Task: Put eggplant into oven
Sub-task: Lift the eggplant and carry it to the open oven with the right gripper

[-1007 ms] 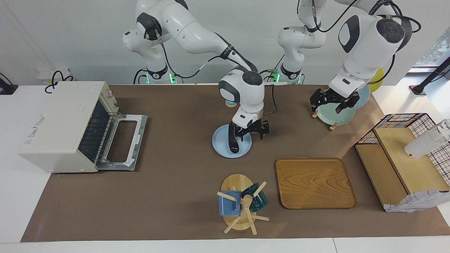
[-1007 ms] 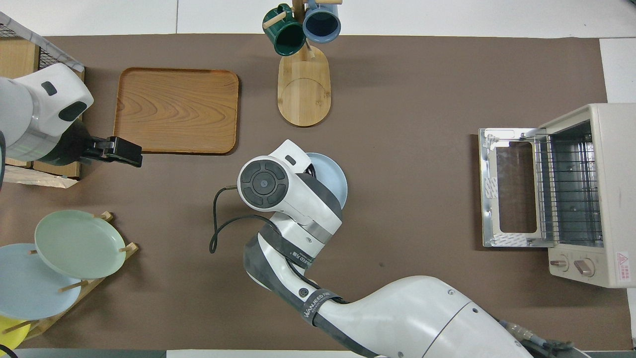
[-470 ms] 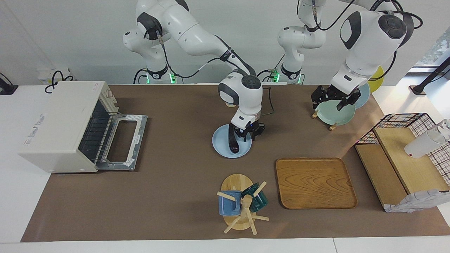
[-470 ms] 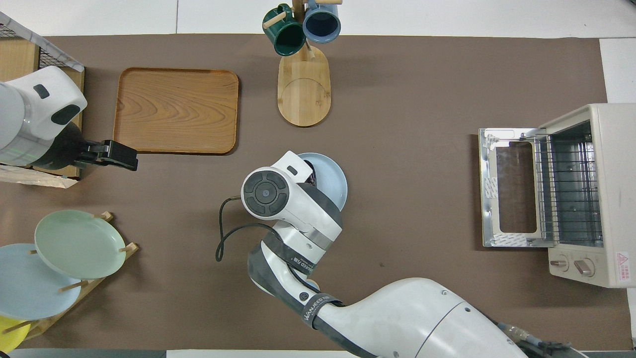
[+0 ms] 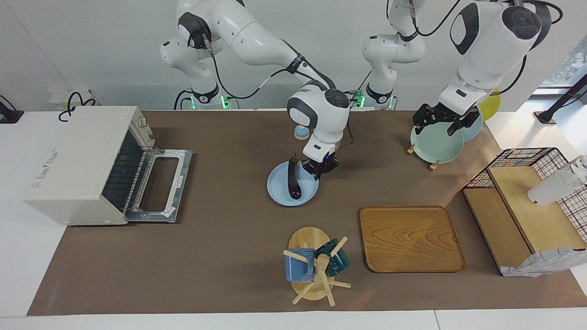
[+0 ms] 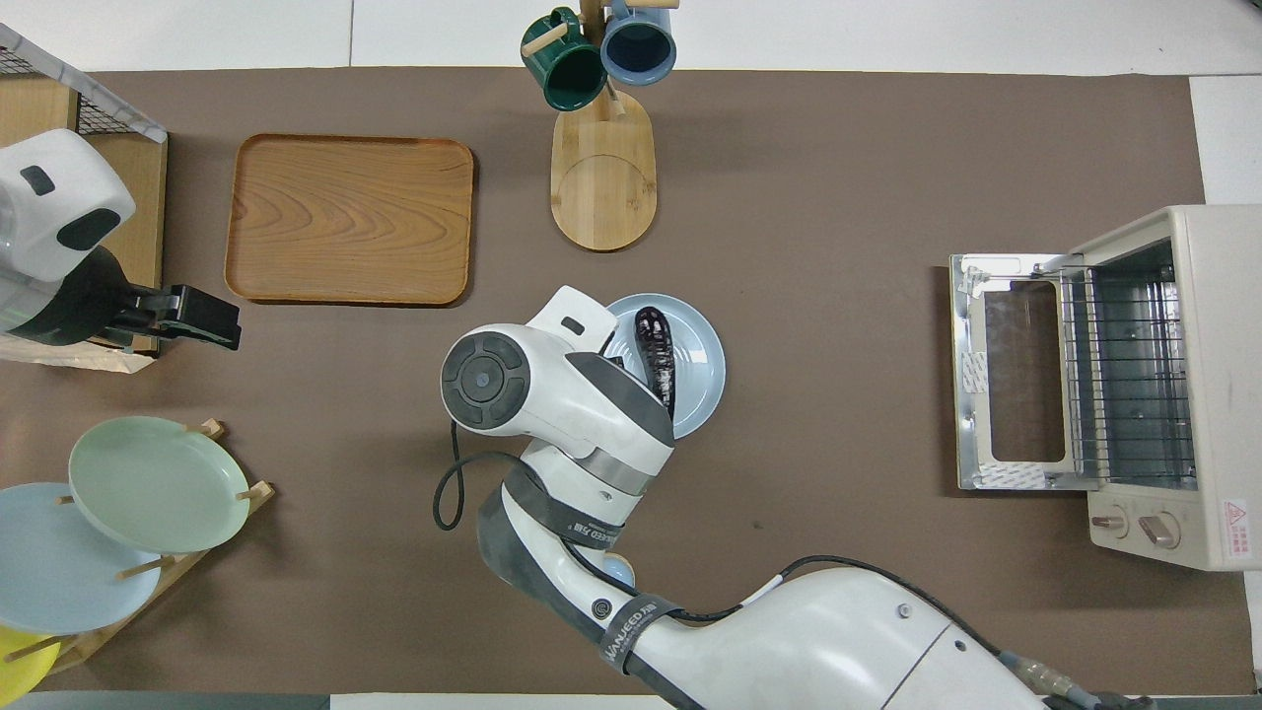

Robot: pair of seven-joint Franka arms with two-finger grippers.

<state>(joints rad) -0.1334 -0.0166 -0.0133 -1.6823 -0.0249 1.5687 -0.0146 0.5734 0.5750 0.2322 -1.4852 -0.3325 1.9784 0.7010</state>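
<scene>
The boxy off-white toaster oven [image 5: 87, 165] stands at the right arm's end of the bench, its glass door dropped flat. Mid-bench sits a round pale blue plate [image 5: 277, 192], and on it lies the slender, glossy dark purple eggplant [image 5: 292, 181]. The right gripper [image 5: 319, 168] is down at the plate's edge nearest the robots, pinched tight beside the eggplant, holding the plate's rim. The left gripper [image 5: 442, 123] hangs spread wide between the racked green plate [image 5: 435, 146] and the wooden tray.

White counter [image 5: 13, 256] topped with a brown mat [image 5: 220, 256]; plain pale wall [image 5: 91, 46] above it; daylight from a window [image 5: 568, 64] at the left arm's end.
</scene>
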